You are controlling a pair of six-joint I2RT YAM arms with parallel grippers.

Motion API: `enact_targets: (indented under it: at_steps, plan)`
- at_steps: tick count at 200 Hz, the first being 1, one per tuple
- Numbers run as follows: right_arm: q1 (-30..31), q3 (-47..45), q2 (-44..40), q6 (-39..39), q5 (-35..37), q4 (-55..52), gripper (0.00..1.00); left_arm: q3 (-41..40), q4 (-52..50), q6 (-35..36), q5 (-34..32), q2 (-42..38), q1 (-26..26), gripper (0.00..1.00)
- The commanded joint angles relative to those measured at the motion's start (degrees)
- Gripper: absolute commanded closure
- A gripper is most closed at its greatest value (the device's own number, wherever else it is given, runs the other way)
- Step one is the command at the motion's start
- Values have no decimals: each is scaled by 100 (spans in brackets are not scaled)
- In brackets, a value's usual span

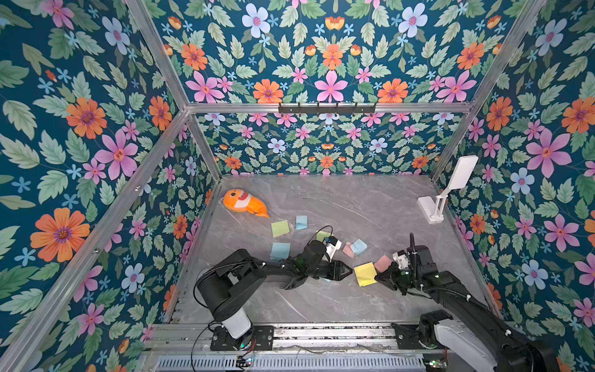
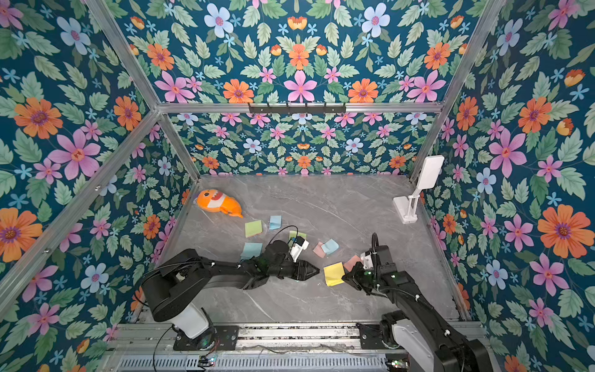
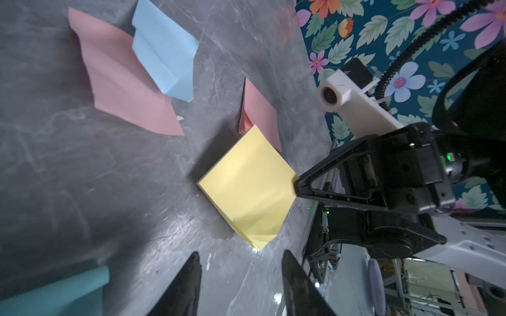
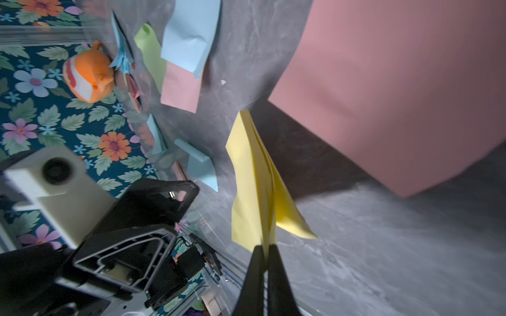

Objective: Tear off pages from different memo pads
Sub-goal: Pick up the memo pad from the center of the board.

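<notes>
The step in hand is judged to be the tearing of a sheet from the yellow memo pad point(image 1: 365, 273), which is found at about 4 o'clock from the middle of the table point(image 1: 322, 299), with the pink memo pad point(image 1: 383, 262) touching it at 1 o'clock. The right gripper point(image 4: 264, 247) is seen clamped on the pad's 3 o'clock edge; several yellow leaves are pinched between the closed jaws, and that side of the pad is raised off the table. How many leaves are caught cannot be told. The left gripper point(image 3: 241, 255) is held just beside the pad's 9 o'clock corner, jaws apart, nothing between them.

For the next move, the free side of the pad probably needs to be pinned or gripped by the left claw, so that a pull from the right parts one sheet and does not drag the whole block.

The left arm is stretched low across the table from its base at 7 o'clock. The right arm is reached in from 5 o'clock, its wrist kept close to the surface.
</notes>
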Motion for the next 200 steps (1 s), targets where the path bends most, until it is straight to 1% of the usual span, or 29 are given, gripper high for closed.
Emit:
enact_targets:
  at_steps: [1, 11, 27, 38, 51, 77, 86, 103, 115, 128, 165, 186, 200]
  plan:
    - [106, 8, -229, 770, -163, 541, 100, -237, 1836, -915, 111, 125, 90, 46]
    - [166, 60, -331, 889, -168, 605, 100, -338, 2430, -1242, 122, 253, 115, 42]
    - [314, 195, -365, 1004, -206, 629, 100, -448, 3183, -1639, 155, 423, 190, 33]
    - [413, 253, -347, 1142, -257, 733, 100, -471, 3389, -1734, 149, 473, 228, 29]
    - [543, 256, -323, 1380, -284, 1007, 100, -445, 3334, -1698, 143, 483, 241, 29]
    - [756, 307, -220, 1704, -321, 1439, 100, -436, 3352, -1677, 158, 467, 273, 35]
    - [805, 349, -184, 1700, -321, 1426, 100, -453, 3395, -1702, 170, 458, 314, 40]
    - [834, 378, -140, 1719, -339, 1438, 100, -480, 3462, -1747, 225, 454, 402, 52]
    - [843, 378, -129, 1744, -363, 1476, 100, -478, 3471, -1764, 265, 458, 449, 59]
    - [843, 389, -113, 1765, -396, 1521, 100, -454, 3427, -1760, 303, 477, 491, 60]
    - [852, 413, -212, 1798, -436, 1578, 100, -471, 3086, -1637, 327, 454, 609, 45]
    - [852, 462, -269, 1833, -457, 1628, 100, -511, 2915, -1564, 299, 416, 649, 41]
    - [876, 467, -245, 1860, -484, 1672, 100, -499, 2939, -1571, 318, 433, 687, 41]
